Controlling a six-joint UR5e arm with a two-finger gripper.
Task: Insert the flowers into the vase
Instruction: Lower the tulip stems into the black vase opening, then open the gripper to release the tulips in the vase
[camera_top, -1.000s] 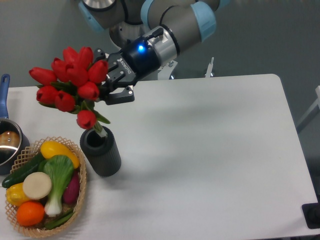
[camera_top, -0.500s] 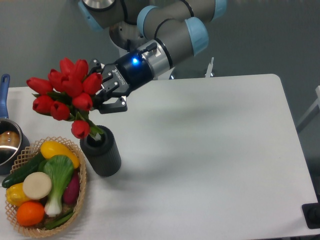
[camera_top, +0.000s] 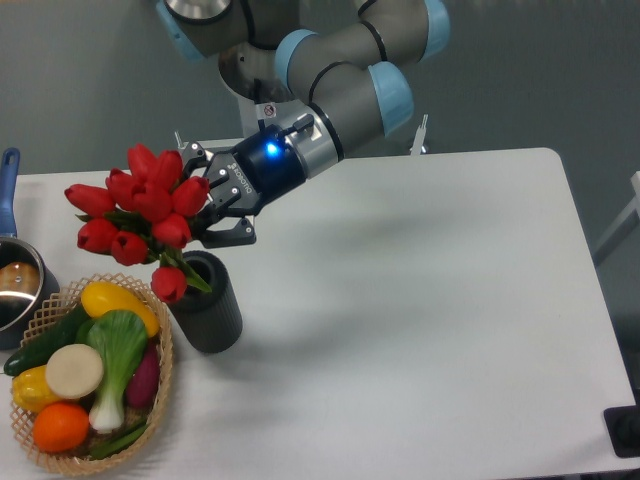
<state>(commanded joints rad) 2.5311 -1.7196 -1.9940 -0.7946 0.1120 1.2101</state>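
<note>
The flowers (camera_top: 140, 205), a bunch of red tulips with green stems, hang tilted over the vase (camera_top: 212, 312). Their stem ends reach down into its round mouth, and the lowest bloom hangs at the rim on the left. The vase is a dark grey ribbed cylinder standing upright at the table's left. My gripper (camera_top: 213, 200) comes in from the upper right, just above the vase, and is shut on the stems right behind the blooms. The blooms hide part of its fingers.
A wicker basket (camera_top: 162, 385) of vegetables touches the vase's left side. A steel pot (camera_top: 14, 285) with a blue handle sits at the far left edge. The white table (camera_top: 420, 300) stretches out to the right.
My gripper has come down with the flowers. The stems have sunk deeper into the vase mouth and the bunch now sits lower over it.
</note>
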